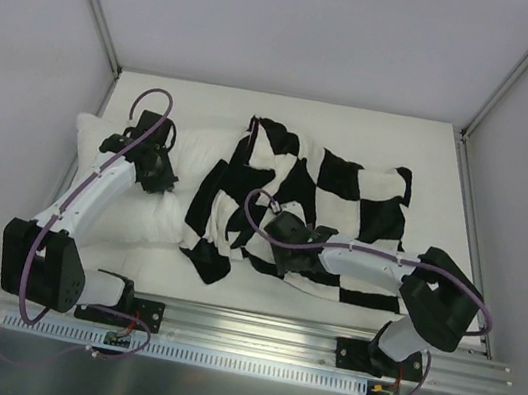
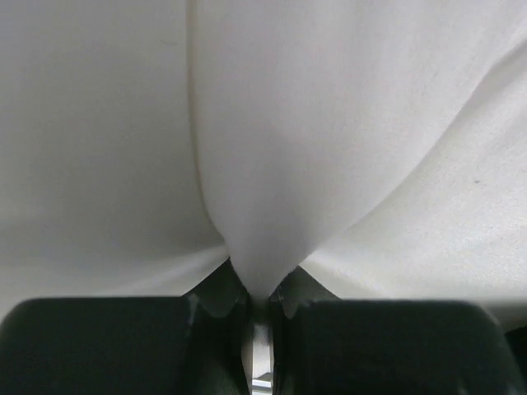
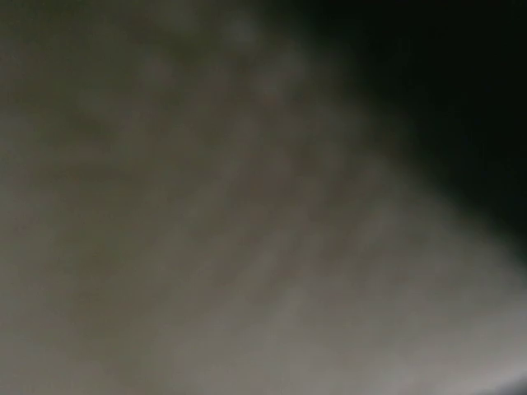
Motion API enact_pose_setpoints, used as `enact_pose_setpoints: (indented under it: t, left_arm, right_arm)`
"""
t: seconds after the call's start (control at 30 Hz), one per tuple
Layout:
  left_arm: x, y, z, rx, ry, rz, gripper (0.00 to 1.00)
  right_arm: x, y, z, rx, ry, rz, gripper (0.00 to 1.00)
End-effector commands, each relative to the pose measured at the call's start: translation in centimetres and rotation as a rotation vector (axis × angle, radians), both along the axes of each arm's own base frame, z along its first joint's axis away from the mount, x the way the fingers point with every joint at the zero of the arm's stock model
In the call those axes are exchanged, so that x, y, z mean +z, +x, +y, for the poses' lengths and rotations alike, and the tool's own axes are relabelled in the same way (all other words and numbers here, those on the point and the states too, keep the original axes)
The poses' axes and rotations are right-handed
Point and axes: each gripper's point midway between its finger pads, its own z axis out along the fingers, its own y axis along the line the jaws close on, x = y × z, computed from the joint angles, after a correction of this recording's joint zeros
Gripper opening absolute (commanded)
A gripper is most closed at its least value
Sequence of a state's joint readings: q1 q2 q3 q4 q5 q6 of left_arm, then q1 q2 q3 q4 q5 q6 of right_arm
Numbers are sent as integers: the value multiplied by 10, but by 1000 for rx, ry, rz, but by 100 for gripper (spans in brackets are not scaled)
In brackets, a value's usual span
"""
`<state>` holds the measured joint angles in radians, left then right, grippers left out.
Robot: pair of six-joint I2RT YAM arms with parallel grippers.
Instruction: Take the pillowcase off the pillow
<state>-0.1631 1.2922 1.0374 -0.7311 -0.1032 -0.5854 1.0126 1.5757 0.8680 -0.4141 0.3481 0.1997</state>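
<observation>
The plain white pillow [image 1: 120,148] lies at the left of the table, its right end still inside the black and cream checkered pillowcase [image 1: 345,196], which is bunched up at centre and right. My left gripper [image 1: 158,178] rests on the bare part of the pillow. In the left wrist view it [image 2: 262,298] is shut on a pinched fold of the white pillow fabric [image 2: 329,123]. My right gripper [image 1: 283,233] is pressed into the pillowcase near its front edge, with its fingers hidden in the cloth. The right wrist view is only dark blurred fabric [image 3: 206,247].
The white table [image 1: 387,127] has raised side edges, and metal frame posts [image 1: 105,29] stand at its back corners. A metal rail [image 1: 251,332] with both arm bases runs along the near edge. The right arm's elbow [image 1: 446,294] is by the right edge.
</observation>
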Motion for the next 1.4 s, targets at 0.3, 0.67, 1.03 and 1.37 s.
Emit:
enact_pose_setpoints:
  t: [0.3, 0.67, 1.03, 1.37]
  left_arm:
    - [71, 31, 53, 147, -79, -229, 0]
    - [157, 33, 118, 297, -145, -462, 0]
    - [187, 42, 135, 382, -283, -534, 0]
    - [211, 87, 68, 99, -268, -539, 0]
  right_arm:
    - [86, 47, -108, -421, 138, -250, 1]
    - [283, 73, -274, -922, 336, -652, 1]
    - [284, 74, -334, -1158, 482, -660, 1]
    - [286, 102, -293, -956, 479, -660, 1]
